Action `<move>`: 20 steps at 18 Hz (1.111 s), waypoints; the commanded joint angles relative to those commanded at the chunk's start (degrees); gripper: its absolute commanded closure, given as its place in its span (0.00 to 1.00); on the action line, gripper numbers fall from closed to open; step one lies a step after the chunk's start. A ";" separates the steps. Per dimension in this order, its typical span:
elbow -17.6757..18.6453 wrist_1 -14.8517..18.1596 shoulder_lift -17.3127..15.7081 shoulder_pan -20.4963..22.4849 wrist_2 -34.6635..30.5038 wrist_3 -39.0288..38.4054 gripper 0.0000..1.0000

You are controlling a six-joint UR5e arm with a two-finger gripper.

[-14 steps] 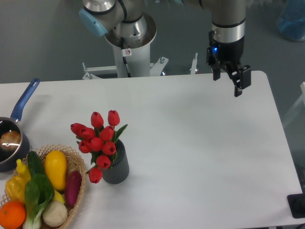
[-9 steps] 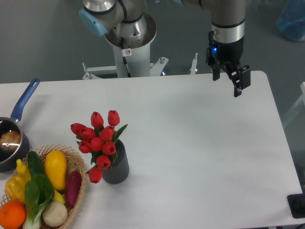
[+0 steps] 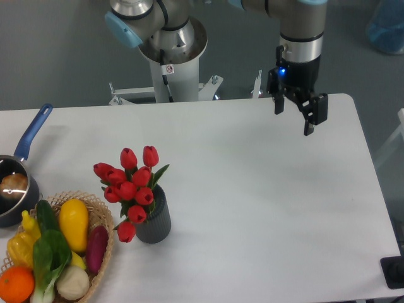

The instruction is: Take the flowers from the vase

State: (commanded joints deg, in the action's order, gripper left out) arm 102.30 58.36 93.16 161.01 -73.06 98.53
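Hovering over the far right of the desk, the claw hangs with its fingers spread apart and nothing between them, well apart from its target. The flowers stand in the vase at the near left, just beside a basket of vegetables. The risks look plain: a grip on the soft buds rather than the stems could crush them, and a slanted pull could tip the vase or drag it into the basket.

Single fixed camera, high front view, facing robot base across table.
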 joint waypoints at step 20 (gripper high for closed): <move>2.11 0.53 2.28 -6.94 18.91 -16.43 0.00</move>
State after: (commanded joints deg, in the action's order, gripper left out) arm 104.41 58.89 95.44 154.07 -54.16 82.09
